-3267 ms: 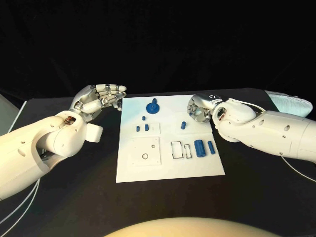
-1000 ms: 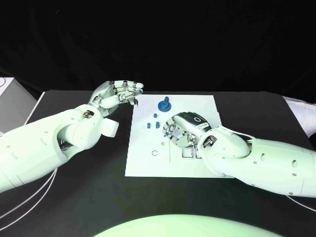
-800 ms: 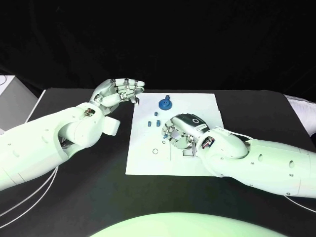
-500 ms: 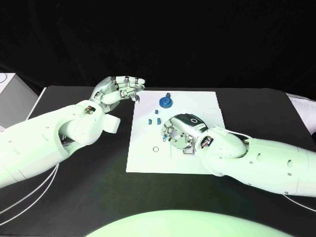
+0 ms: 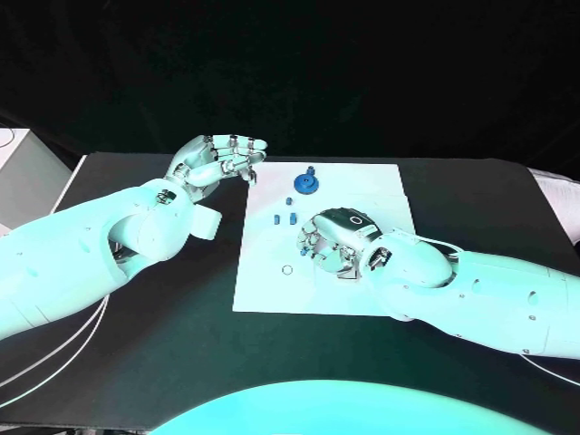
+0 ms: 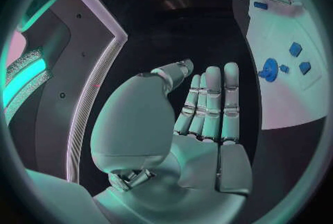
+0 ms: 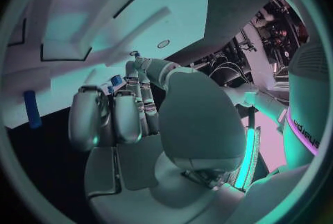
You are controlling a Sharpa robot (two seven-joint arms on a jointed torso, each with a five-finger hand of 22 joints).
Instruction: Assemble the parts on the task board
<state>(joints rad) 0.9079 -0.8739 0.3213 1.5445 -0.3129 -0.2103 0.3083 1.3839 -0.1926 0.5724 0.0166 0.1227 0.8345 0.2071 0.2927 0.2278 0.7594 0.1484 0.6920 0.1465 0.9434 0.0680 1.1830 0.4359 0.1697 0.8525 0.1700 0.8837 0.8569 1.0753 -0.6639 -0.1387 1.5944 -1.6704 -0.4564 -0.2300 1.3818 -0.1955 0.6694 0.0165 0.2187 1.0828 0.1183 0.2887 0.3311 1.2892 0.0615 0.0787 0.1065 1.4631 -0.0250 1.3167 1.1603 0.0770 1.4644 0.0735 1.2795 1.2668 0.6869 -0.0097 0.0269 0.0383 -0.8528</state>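
The white task board (image 5: 375, 195) lies in the middle of the black table. A round blue part (image 5: 306, 184) stands near its far edge, with small blue pieces (image 5: 284, 218) just in front of it. My right hand (image 5: 332, 243) is low over the board's middle, fingers curled. In the right wrist view its thumb and fingertips pinch a small blue part (image 7: 116, 80), and another blue part (image 7: 30, 108) lies nearby on the board (image 7: 104, 7). My left hand (image 5: 218, 163) is raised beside the board's far left corner, and its fingers (image 6: 211, 101) are partly curled and hold nothing.
A pale box (image 5: 9, 177) stands at the table's left edge and a white cloth-like thing (image 5: 567, 204) at its right edge. The board carries outlined recesses (image 7: 72, 13). The left wrist view shows the board (image 6: 284, 96) with the round blue part (image 6: 269, 68).
My right hand has come from the board's right edge to its middle and risen a little. Over the last second it barely moved. My left hand stays raised.
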